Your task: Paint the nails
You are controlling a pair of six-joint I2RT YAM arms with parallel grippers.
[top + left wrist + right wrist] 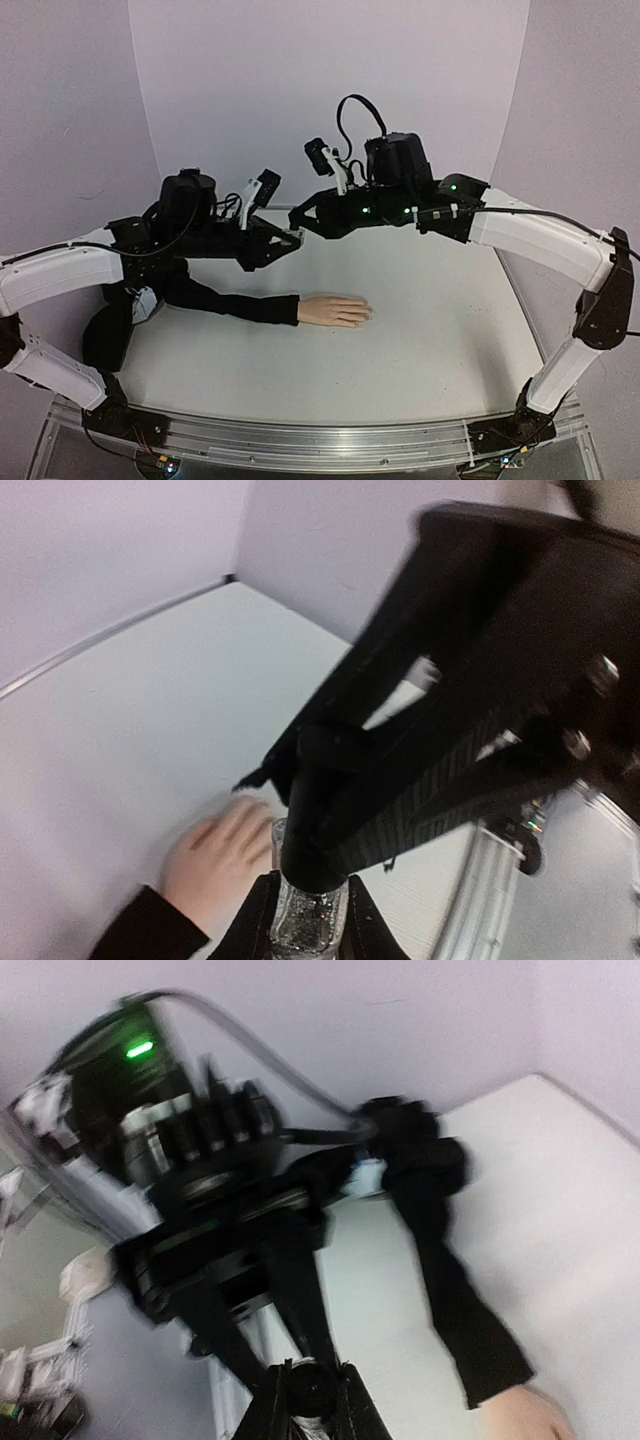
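The white table is the biggest thing, and a fake hand lies flat on it, near the middle. Two robot arms bend in from both sides and meet up above the fake hand, a bit behind its wrist. A long black sleeve runs off from the fake hand's wrist toward the left arm's side, where it ends in a dark bunch.

The left pincer is closed tight around a small clear bottle with sparkly stuff inside. It holds the bottle up in the air over the fake hand. The right pincer comes in from the other side and is squeezed narrow on the bottle's dark cap.

The nails are at the tips of the fake hand's fingers, which point away from the sleeve. They are too tiny to see well.
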